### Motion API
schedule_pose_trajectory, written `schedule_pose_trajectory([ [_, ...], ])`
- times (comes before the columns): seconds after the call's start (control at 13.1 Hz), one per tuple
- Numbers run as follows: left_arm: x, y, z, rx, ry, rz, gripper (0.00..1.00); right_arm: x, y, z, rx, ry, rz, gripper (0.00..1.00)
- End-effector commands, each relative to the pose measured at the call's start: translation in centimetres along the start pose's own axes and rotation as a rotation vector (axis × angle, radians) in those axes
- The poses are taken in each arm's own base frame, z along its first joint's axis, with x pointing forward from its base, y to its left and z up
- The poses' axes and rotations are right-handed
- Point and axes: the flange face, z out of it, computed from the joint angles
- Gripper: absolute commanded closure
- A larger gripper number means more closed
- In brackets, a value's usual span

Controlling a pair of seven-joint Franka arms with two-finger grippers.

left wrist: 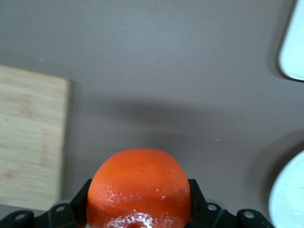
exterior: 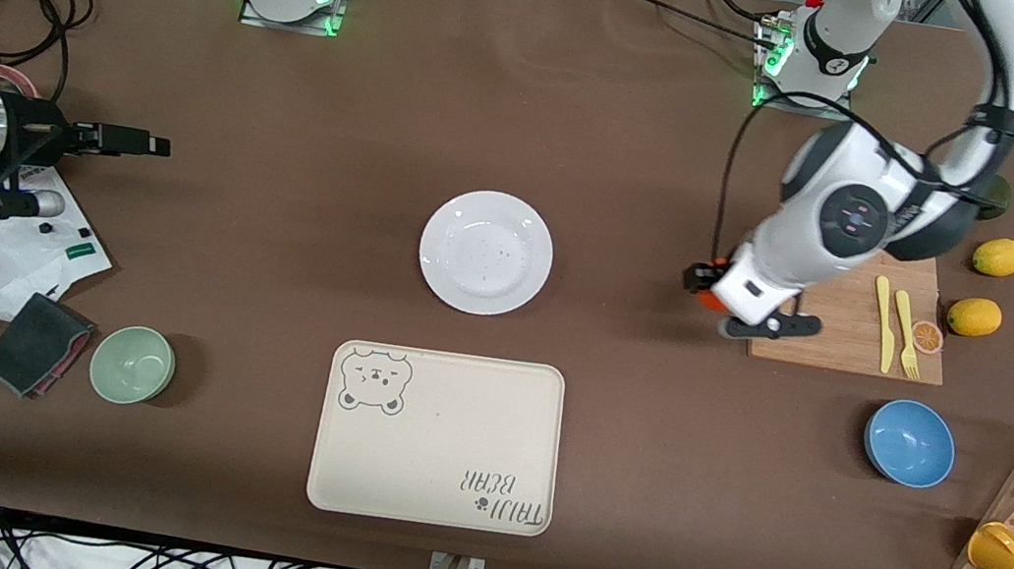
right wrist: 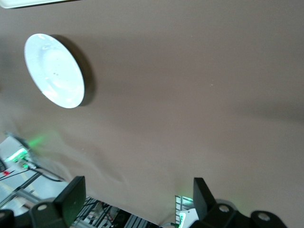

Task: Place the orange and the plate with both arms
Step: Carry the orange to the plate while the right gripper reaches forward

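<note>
The orange is a glossy red-orange fruit held in my left gripper. It shows in the lower middle of the left wrist view, with the left gripper shut on it between its black fingers. It hangs well above the brown table, beside the wooden cutting board, on the side toward the plate. The white plate lies at the table's middle; its rim shows in the left wrist view and the whole plate in the right wrist view. My right gripper is open and empty over the right arm's end of the table, its jaws wide apart.
A cream bear-printed tray lies nearer the camera than the plate. A blue bowl, a green bowl, two lemons, yellow cutlery on the board and a rack with a yellow mug stand around.
</note>
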Motion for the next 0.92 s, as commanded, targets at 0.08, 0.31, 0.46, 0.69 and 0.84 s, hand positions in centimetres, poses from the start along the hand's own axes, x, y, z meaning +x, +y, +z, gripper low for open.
schedule_pose_trajectory([
  [0.08, -3.2, 9.6, 3.5, -0.012, -0.076, -0.158, 0.79, -0.3, 3.1, 1.7, 0.209, 0.013, -0.064, 0.00],
  [0.31, -5.6, 16.3, 5.8, -0.033, -0.108, -0.254, 0.75, -0.3, 3.9, 3.8, 0.361, 0.014, -0.044, 0.00],
  [0.46, -7.5, 20.0, 7.0, -0.046, -0.123, -0.315, 0.75, -0.1, 4.4, 5.9, 0.458, 0.030, -0.074, 0.00],
  [0.69, -8.0, 24.8, 8.5, -0.101, -0.135, -0.378, 0.75, 0.1, 5.2, 8.9, 0.541, 0.059, -0.141, 0.00],
  [0.84, -8.1, 26.6, 9.6, -0.175, -0.104, -0.417, 0.75, 1.0, 5.6, 10.7, 0.611, 0.077, -0.189, 0.00],
])
